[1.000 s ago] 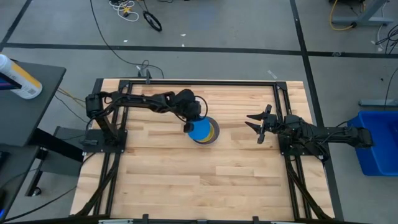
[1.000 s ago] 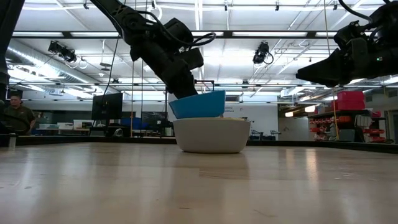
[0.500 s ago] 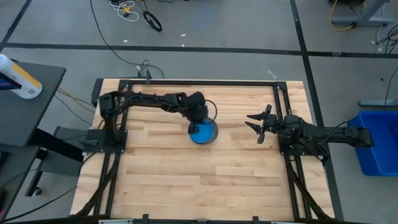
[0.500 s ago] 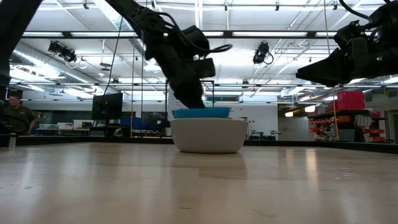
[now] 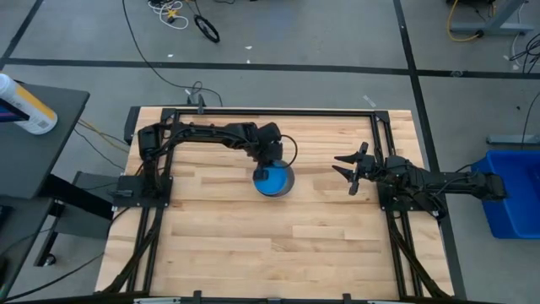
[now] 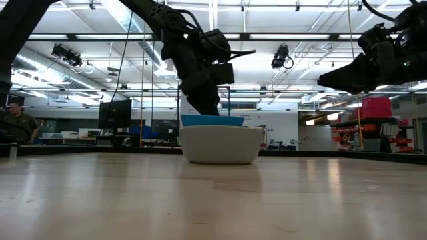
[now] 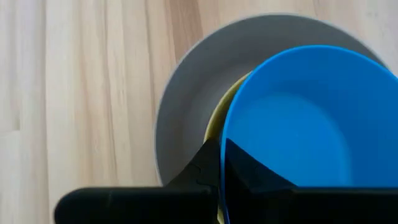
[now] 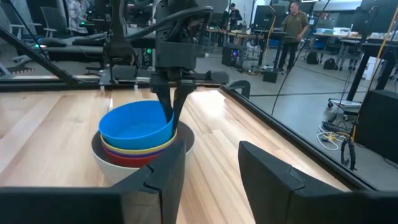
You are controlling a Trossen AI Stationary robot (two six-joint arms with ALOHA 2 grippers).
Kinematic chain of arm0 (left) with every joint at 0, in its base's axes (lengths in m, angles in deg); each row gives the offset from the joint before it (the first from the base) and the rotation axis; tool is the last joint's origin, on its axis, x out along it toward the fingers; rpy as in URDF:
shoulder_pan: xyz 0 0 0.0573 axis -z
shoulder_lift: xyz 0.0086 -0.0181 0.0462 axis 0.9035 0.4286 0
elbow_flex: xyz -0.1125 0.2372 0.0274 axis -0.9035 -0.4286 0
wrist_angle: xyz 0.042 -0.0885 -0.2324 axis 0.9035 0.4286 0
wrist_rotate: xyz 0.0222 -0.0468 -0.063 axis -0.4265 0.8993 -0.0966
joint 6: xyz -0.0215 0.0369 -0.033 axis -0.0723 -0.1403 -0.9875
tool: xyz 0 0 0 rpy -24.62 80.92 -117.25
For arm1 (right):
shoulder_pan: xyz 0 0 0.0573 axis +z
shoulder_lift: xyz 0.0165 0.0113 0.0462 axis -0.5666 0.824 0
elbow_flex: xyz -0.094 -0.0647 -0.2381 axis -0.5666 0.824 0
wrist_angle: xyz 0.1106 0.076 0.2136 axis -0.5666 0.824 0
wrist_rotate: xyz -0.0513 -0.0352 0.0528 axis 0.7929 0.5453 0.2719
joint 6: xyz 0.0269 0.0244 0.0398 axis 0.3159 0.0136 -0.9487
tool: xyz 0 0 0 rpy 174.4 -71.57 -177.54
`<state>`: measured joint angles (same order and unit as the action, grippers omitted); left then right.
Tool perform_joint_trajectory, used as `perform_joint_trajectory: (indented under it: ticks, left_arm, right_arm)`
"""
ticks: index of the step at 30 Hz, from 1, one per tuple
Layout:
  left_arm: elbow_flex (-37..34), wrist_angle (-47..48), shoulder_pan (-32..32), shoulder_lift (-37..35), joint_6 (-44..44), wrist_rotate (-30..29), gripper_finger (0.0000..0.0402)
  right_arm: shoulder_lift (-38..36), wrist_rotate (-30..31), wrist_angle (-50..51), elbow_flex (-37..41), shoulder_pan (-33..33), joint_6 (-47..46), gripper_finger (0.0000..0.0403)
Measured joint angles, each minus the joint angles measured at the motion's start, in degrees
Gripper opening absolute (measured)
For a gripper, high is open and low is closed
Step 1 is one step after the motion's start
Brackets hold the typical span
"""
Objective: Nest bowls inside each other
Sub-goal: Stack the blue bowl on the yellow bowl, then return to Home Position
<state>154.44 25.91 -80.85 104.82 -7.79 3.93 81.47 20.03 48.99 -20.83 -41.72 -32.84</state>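
A light blue bowl (image 5: pixel 274 181) sits on top of a stack. Under it are a yellow bowl (image 8: pixel 142 148) and a red bowl (image 8: pixel 134 160), all inside a grey bowl (image 6: pixel 220 144) that stands on the table's middle. My left gripper (image 5: pixel 264 167) reaches down from the far left and is shut on the blue bowl's rim. My right gripper (image 5: pixel 350 171) hangs open at the table's right side, level, pointing at the stack, with nothing between its fingers. My left gripper pinches the light blue bowl's rim (image 7: pixel 222 144) on its far-left side, one finger inside the bowl and one outside. The fingers (image 8: pixel 173 104) slant down from above. The bowl sits about level in the yellow bowl, only its rim (image 6: pixel 212 121) above the grey bowl.
Black frame rails (image 5: pixel 270 111) run along the table's far, left and right edges. Bare wood lies open on the near half of the table (image 5: pixel 270 245). People stand in the room beyond the table.
My left gripper has carried the light blue bowl a little toward the table's right edge and down, tipping it level. The bowl, a second ago tilted and half off the stack's left side, now sits level inside it.
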Motion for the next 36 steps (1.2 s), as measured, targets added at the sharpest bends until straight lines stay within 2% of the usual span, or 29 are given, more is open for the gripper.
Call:
perform_joint_trajectory:
  ticks: [14,19,24,30,36]
  left_arm:
    - [0.00,1.64,0.03,0.00,0.28,0.33,0.0010]
    - [0.00,1.47,0.28,0.00,1.23,0.60,0.0067]
    - [-0.02,0.01,0.34,0.00,1.35,2.68,0.0142]
    - [-0.02,-0.81,0.33,0.00,1.35,1.18,0.0233]
    - [-0.02,-0.60,0.08,-0.20,1.32,-0.36,0.0288]
  right_arm:
    - [0.00,0.00,0.02,0.00,0.01,0.00,0.0160]
    - [0.00,0.00,0.02,-0.02,0.00,0.00,0.0163]
    - [0.00,0.00,0.02,-0.01,0.01,0.00,0.0158]
    - [0.00,0.00,0.02,-0.02,0.01,0.00,0.0158]
    - [-0.02,0.00,0.02,-0.02,0.02,0.00,0.0163]
